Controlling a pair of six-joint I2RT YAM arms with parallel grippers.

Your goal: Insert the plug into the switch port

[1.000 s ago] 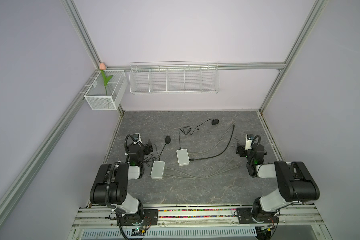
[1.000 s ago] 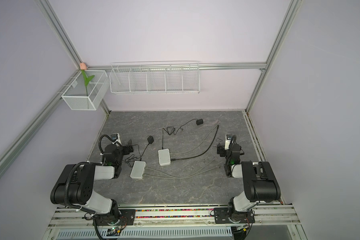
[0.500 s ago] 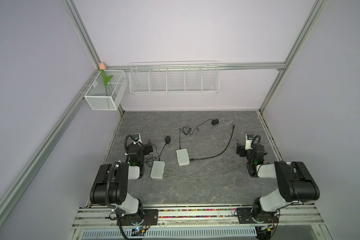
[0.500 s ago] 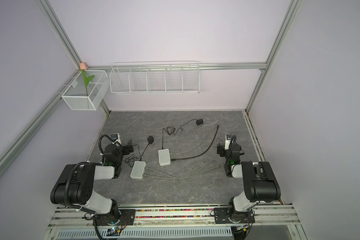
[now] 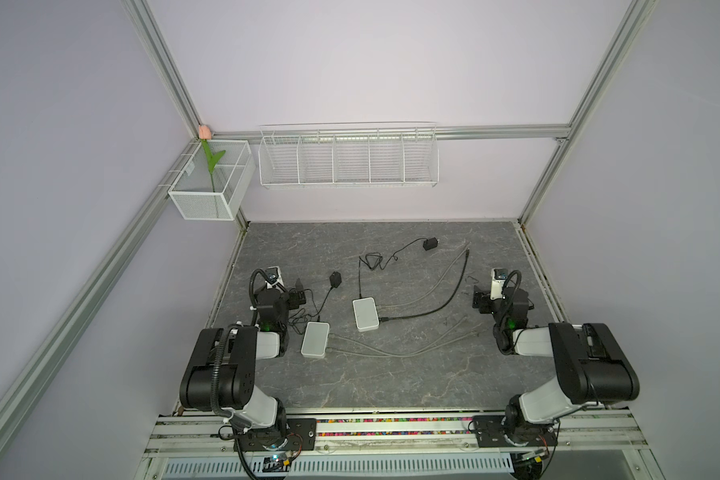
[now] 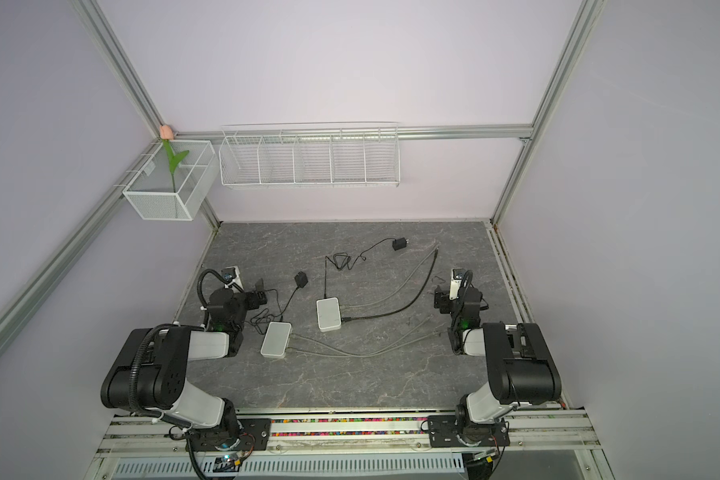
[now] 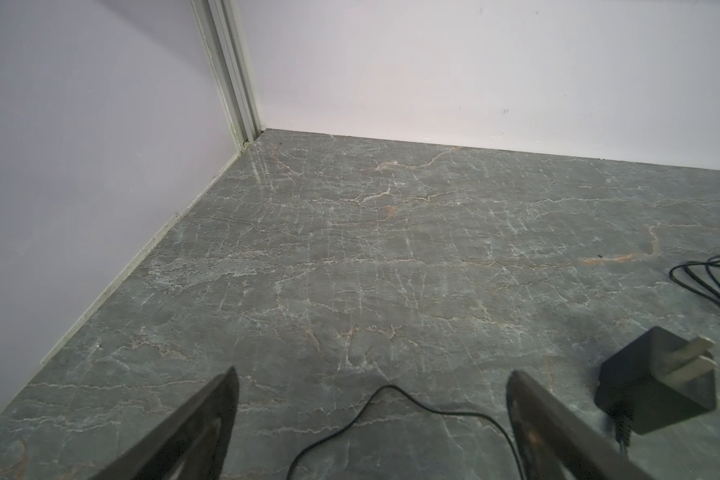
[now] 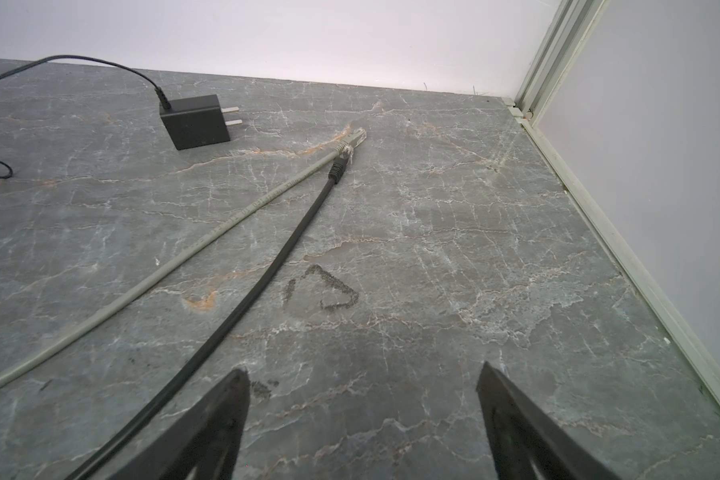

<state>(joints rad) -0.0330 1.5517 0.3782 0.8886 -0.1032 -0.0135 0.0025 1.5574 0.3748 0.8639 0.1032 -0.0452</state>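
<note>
Right wrist | black plug [image 8: 337, 169] well beyond right pincer [image 8: 362, 374]; untouched

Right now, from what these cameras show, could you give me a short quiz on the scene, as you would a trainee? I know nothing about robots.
1. True or false: the right gripper is clamped on the black cable.
2. How many white switch boxes lie on the table? A) one B) two C) four
3. Fill in: the black cable's loose end lies beside the end of a ___ cable.

Key
1. False: its jaws stand open and hold nothing.
2. B.
3. Grey: the grey cable ends right next to it.
</note>
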